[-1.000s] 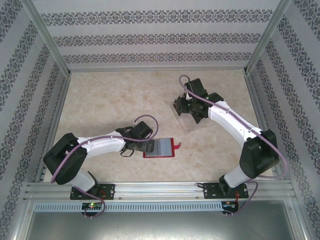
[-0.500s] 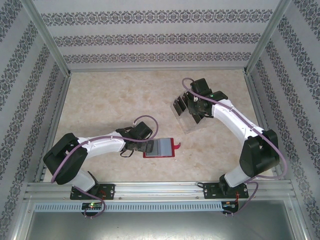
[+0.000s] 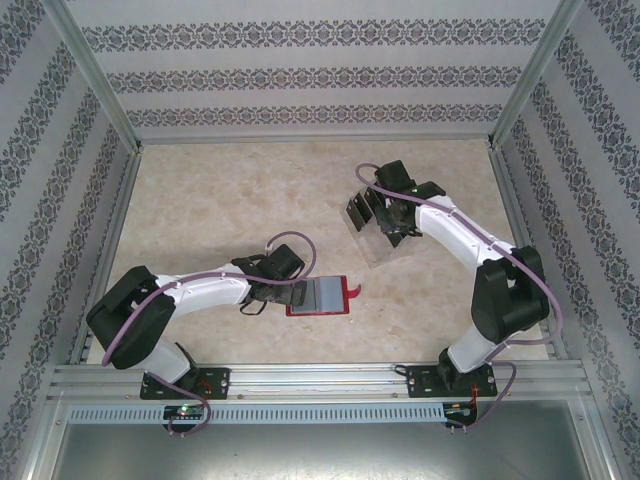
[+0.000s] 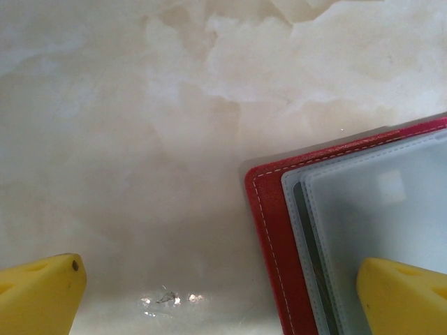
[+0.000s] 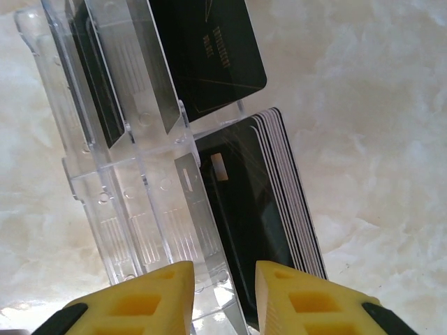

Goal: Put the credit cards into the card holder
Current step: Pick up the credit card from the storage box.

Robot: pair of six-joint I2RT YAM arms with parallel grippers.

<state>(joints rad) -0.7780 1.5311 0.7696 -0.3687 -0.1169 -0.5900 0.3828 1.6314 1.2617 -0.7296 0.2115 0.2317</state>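
left gripper (image 4: pixel 220 279) is spread wide, one finger over the grey pocket of the open red card holder (image 4: pixel 269 230), the other over bare table (image 4: pixel 140 139). right gripper (image 5: pixel 223 279) jaws stand narrow, with the near end of the stacked credit cards (image 5: pixel 265 209) and a clear tray (image 5: pixel 119 202) wall between them; i cannot tell whether they clamp.

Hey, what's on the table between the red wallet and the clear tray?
Nothing. In the top view, the stretch of table between the wallet and the tray is bare.
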